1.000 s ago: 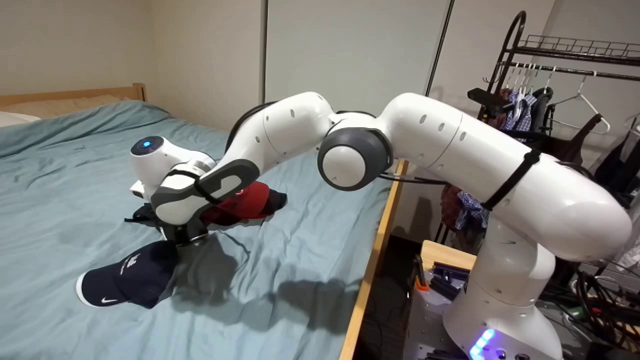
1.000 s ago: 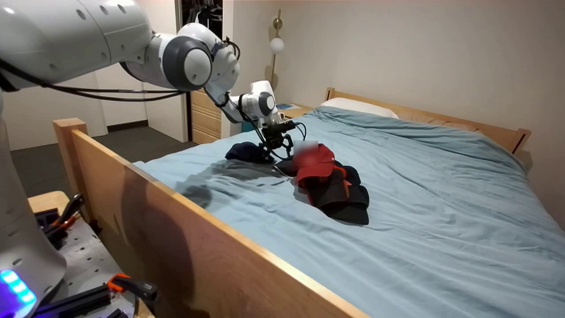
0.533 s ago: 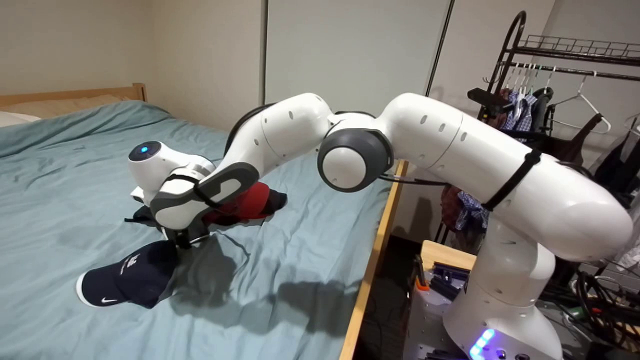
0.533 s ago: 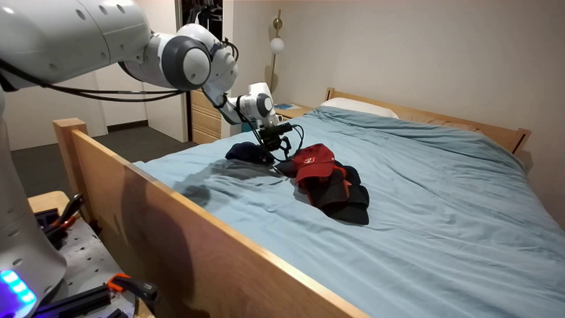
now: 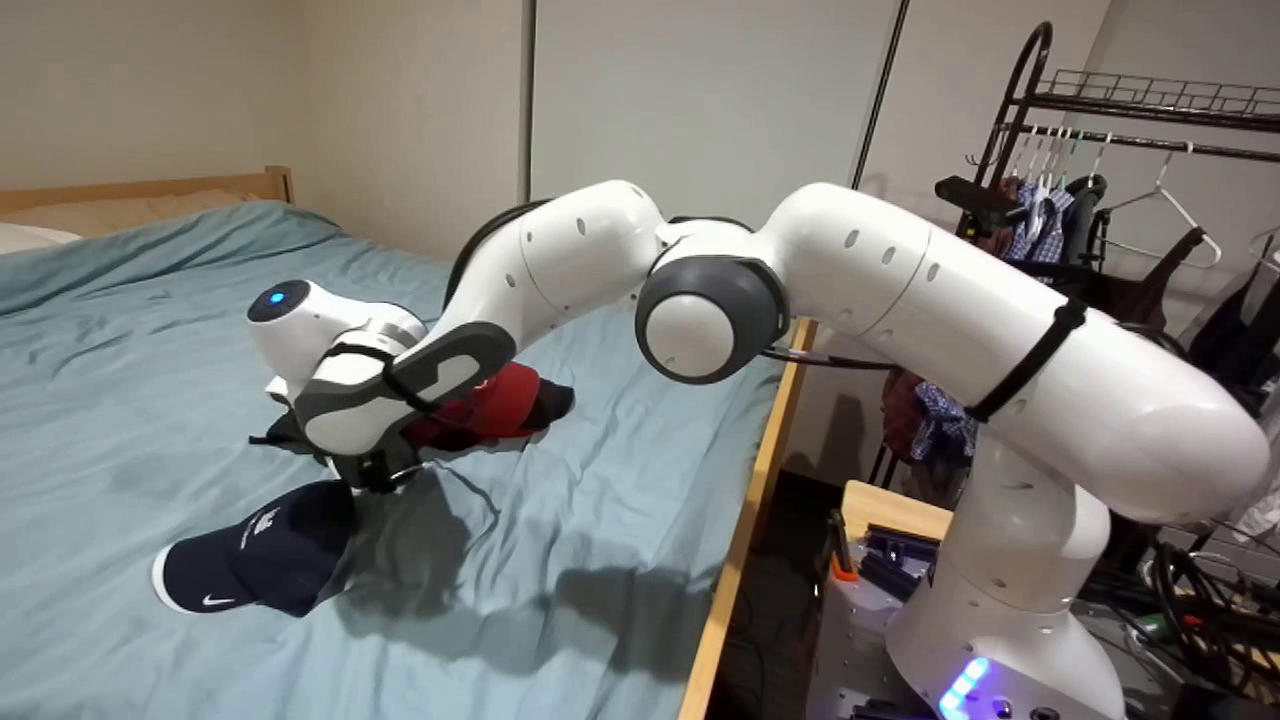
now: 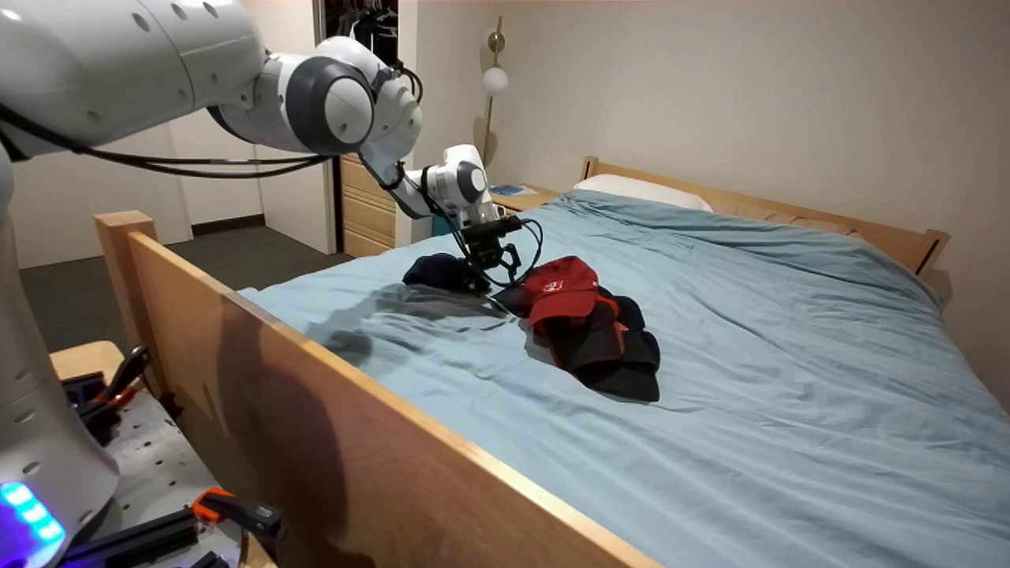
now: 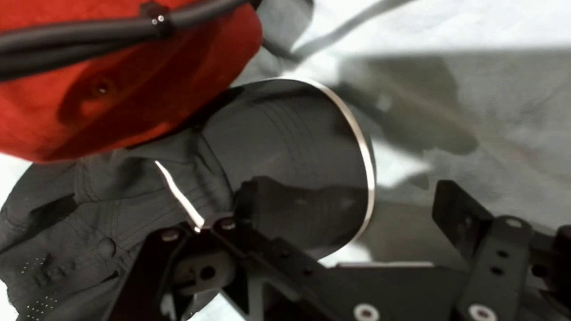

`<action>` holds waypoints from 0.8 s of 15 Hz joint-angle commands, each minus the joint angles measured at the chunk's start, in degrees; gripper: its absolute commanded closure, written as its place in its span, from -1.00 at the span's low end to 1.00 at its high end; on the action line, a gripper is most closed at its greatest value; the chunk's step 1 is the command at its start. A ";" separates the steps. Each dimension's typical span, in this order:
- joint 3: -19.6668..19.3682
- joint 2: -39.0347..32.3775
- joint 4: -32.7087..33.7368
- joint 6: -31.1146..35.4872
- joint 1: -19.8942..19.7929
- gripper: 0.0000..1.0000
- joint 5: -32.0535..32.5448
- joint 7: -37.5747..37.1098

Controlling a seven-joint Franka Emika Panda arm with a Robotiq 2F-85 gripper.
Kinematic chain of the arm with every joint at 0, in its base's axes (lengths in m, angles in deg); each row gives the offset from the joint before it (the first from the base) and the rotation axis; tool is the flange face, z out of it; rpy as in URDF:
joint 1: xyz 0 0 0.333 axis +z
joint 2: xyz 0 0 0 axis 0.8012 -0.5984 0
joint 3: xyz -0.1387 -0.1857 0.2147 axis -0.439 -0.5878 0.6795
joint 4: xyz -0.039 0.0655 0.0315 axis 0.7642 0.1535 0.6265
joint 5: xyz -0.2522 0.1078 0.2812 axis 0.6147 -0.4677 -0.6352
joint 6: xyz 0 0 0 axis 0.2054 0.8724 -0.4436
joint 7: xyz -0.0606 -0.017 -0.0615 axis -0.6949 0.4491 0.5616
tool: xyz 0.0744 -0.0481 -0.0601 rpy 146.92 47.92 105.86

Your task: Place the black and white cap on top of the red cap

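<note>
Spread wide — to pinch the brim, I judge.
My black metal gripper hangs over the white-edged black fabric cap — lying close beside the domed red fabric cap.

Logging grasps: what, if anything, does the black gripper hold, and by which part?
Nothing: the gripper is open near the black fabric cap with white-edged brim.
</note>
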 commanded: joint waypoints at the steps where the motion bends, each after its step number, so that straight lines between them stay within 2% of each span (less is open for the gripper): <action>1: -0.19 3.57 -3.94 -2.81 0.81 -1.00 0.02 -0.97; 7: -0.72 0.95 -1.93 -4.67 -0.03 -1.00 0.29 1.34; 12: -4.87 -1.58 -0.17 -2.32 1.07 -1.00 4.00 -0.45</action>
